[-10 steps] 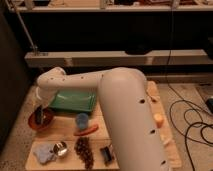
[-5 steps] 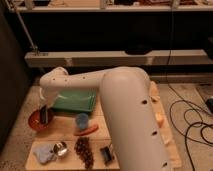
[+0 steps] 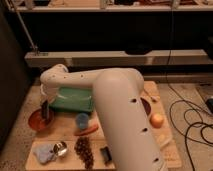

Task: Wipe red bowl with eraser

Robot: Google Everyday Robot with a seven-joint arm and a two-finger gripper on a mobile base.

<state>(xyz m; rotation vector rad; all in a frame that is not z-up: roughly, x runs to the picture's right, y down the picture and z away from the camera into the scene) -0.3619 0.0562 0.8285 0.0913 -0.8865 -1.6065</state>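
The red bowl sits at the left edge of the wooden table. My gripper reaches down from the white arm into the bowl at its right side. It is shut on the eraser, a slim dark block that stands upright with its lower end inside the bowl. The fingers are hard to tell apart from the dark eraser.
A green tray lies behind the bowl. A blue cup and a carrot are to its right. In front are a metal cup, a cloth, grapes and a black block. An orange and a maroon bowl are at the right.
The gripper with the eraser has shifted slightly over the red bowl's right side. The bowl and the other things have stayed in place.
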